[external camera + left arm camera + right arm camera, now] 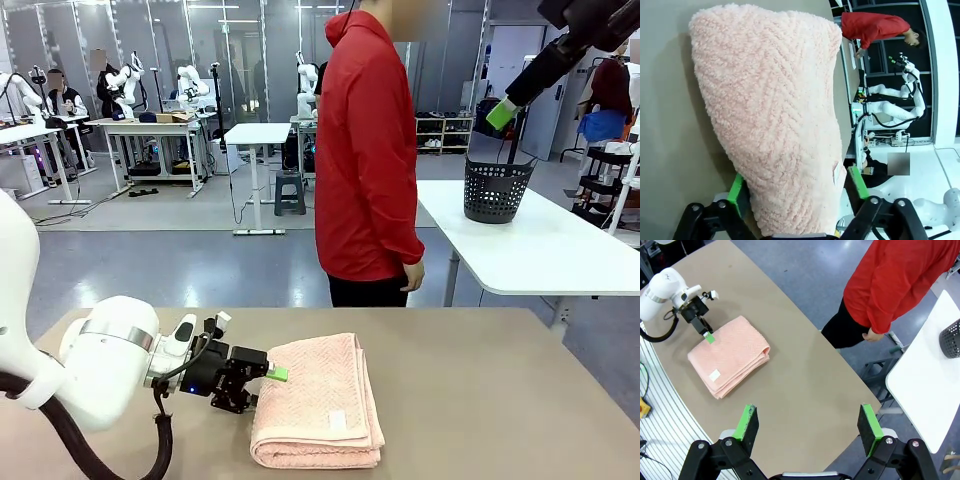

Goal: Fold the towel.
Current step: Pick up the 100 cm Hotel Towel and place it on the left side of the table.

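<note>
Brown rectangular surface (480,400) carrying salmon-pink herringbone terry towel (318,400), already folded into layered stack. Black mesh basket (496,188) well beyond towel on white table, contents unreadable. Left tool (797,187) straddling towel's edge, pads either side, grip unconfirmed. Right tool (810,422) high above towel, spread, empty. Judged next: pinch edge, carry over.

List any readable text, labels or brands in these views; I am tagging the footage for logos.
No text can be read anywhere.
The small white label on the towel: too small to read; it looks blank.
Papers on the far desks: too blurred to read.
</note>
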`<control>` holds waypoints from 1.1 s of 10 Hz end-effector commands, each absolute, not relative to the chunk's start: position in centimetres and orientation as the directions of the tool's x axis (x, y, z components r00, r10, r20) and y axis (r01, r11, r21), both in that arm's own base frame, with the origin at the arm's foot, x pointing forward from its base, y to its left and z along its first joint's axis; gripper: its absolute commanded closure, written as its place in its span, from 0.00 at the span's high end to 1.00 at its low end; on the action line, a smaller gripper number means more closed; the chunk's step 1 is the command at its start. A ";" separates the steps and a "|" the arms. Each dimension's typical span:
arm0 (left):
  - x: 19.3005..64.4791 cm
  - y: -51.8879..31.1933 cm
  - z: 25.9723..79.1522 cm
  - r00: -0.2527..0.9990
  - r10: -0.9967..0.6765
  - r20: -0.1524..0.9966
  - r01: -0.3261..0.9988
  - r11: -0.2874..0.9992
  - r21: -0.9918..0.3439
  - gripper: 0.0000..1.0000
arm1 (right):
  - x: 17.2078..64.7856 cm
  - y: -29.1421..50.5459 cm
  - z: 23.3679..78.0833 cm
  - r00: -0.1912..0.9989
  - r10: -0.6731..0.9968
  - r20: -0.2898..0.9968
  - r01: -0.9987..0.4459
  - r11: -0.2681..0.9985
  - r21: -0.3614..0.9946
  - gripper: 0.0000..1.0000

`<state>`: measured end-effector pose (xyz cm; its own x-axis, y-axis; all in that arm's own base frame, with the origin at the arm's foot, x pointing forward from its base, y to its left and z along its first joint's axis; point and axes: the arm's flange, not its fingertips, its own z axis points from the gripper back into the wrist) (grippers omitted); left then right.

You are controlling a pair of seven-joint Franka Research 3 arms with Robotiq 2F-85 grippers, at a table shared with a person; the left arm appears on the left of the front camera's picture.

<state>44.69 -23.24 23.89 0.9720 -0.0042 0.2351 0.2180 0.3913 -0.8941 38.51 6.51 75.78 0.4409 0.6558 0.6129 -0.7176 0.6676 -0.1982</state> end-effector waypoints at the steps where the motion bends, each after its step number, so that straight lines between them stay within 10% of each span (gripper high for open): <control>1: 44.9 -24.0 23.3 0.962 0.017 0.271 0.245 0.376 -0.894 0.41 | 38.4 6.4 75.7 0.445 0.655 0.611 -0.715 0.671 -0.198 1.00; 2: 44.9 -24.0 23.3 0.963 0.019 0.268 0.240 0.383 -0.892 0.10 | 38.4 6.4 75.7 0.445 0.655 0.611 -0.715 0.671 -0.198 1.00; 3: 44.9 -23.9 23.4 0.963 0.020 0.269 0.240 0.388 -0.890 0.00 | 38.4 6.4 75.7 0.445 0.655 0.611 -0.715 0.671 -0.198 1.00; 11: 44.4 -22.0 24.8 0.960 0.010 0.280 0.255 0.381 -0.889 0.00 | 38.4 6.4 75.7 0.445 0.655 0.611 -0.715 0.671 -0.198 1.00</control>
